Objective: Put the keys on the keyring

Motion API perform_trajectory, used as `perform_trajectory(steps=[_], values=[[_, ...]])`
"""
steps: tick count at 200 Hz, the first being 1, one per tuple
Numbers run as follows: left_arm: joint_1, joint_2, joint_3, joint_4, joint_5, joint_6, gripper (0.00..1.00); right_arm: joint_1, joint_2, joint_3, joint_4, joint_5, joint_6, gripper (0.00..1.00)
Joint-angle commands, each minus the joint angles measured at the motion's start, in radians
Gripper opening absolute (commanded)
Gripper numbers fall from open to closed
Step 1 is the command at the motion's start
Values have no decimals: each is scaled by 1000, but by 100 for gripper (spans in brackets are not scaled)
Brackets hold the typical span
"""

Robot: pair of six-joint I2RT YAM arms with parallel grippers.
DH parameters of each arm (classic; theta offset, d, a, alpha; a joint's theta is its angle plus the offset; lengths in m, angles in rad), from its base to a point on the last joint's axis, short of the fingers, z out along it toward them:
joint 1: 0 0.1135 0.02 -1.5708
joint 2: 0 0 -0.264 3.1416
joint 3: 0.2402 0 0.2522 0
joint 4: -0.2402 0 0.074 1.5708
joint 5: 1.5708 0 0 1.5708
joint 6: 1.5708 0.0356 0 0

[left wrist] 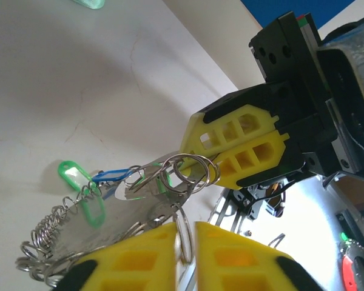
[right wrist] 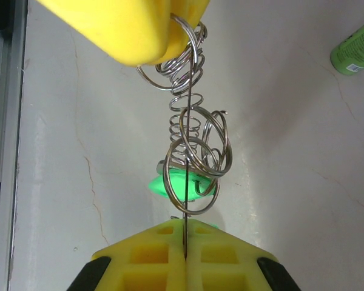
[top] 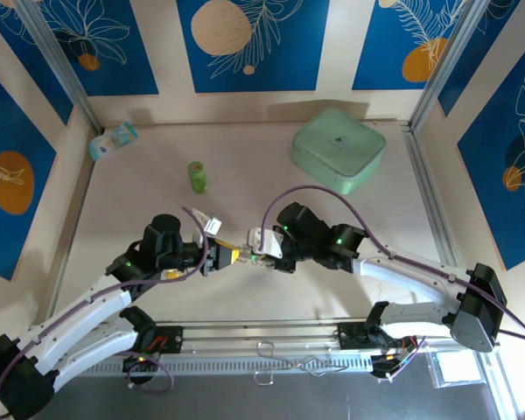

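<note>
My two grippers meet nose to nose above the middle of the table, left gripper [top: 227, 256] and right gripper [top: 261, 255]. Between them hangs the keyring [left wrist: 188, 173], a bunch of silver split rings with a coiled chain [left wrist: 48, 227] and a thin shiny flat piece. The left gripper [left wrist: 187, 229] is closing on one wire ring. The right gripper [right wrist: 185, 224] is shut on the thin flat piece, seen edge-on. A green key [left wrist: 79, 182] and a blue key [left wrist: 112, 176] dangle from the rings. The green key [right wrist: 182, 185] hangs behind the rings [right wrist: 197, 160].
A green bottle [top: 197, 177] stands upright behind the grippers, also the green bottle [right wrist: 353, 51]. A mint-green box [top: 338, 150] sits back right, a small packet [top: 114, 140] back left. A metal rail [top: 262, 337] runs along the near edge.
</note>
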Motion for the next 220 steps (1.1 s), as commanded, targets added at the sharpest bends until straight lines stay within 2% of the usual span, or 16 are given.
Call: perform_trajectory(steps=[1, 15, 36, 47, 76, 94, 120, 135, 165, 195, 220], values=[[-4, 2, 48, -28, -32, 48, 8, 13, 1, 43, 44, -39, 4, 0], [-3, 14, 78, -87, -62, 95, 0, 11, -6, 36, 42, -34, 8, 0], [-7, 33, 135, -167, -97, 172, 0, -3, -22, 9, 48, -48, 27, 0], [-8, 43, 171, -202, -103, 226, 0, -20, -28, -4, 44, -68, 42, 6], [-9, 93, 299, -355, -110, 424, 0, -52, -64, -45, 46, -140, 85, 31], [-14, 148, 395, -463, -123, 550, 0, -80, -117, -77, 64, -229, 114, 40], [-29, 201, 478, -543, -182, 692, 0, -166, -215, -127, 97, -423, 161, 41], [-44, 212, 500, -545, -212, 766, 0, -220, -265, -146, 129, -475, 191, 41], [-72, 190, 496, -479, -233, 894, 0, -295, -308, -161, 209, -471, 230, 37], [-98, 150, 459, -411, -231, 1034, 0, -327, -279, -168, 328, -368, 278, 29], [-121, 137, 438, -383, -272, 1130, 0, -311, -223, -148, 349, -424, 290, 31]])
